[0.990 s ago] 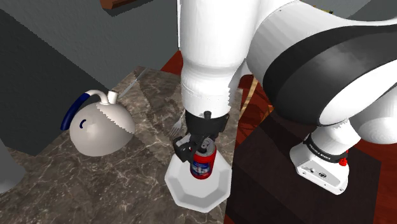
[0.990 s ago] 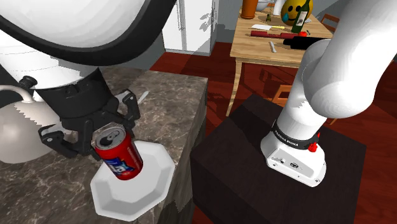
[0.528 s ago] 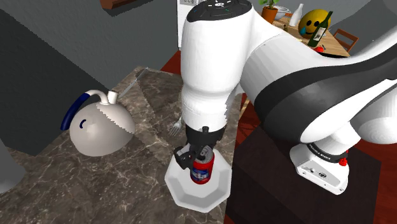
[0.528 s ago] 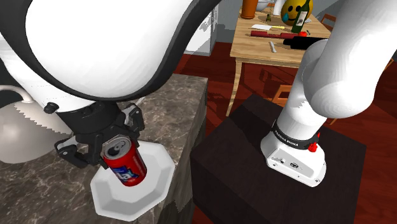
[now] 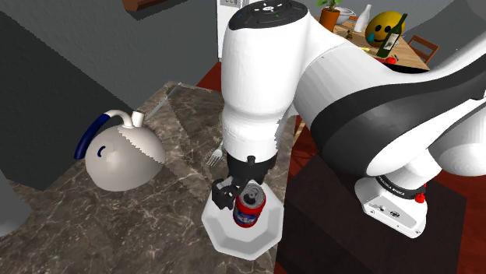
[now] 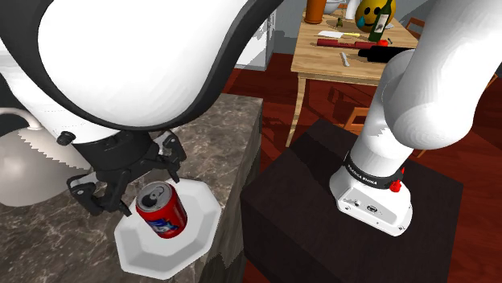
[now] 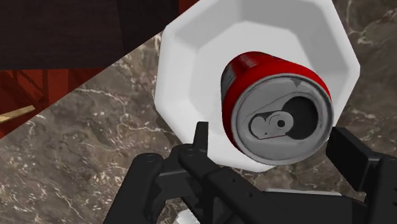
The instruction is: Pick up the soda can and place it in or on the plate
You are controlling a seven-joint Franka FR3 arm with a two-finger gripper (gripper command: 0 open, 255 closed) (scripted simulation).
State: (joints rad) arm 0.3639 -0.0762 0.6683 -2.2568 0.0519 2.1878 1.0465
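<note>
Placement is looking all but finished: the red soda can (image 6: 161, 211) is sitting in the white plate (image 6: 153, 256) at the edge of the marble bench (image 6: 217, 129), leaning a little and apparently resting on the plate's floor. I am holding my gripper (image 6: 135, 186) spread just above it, one finger standing on either side of the can's top and neither touching it in the wrist view. What is remaining, I judge, is lifting clear without knocking the can over.
</note>
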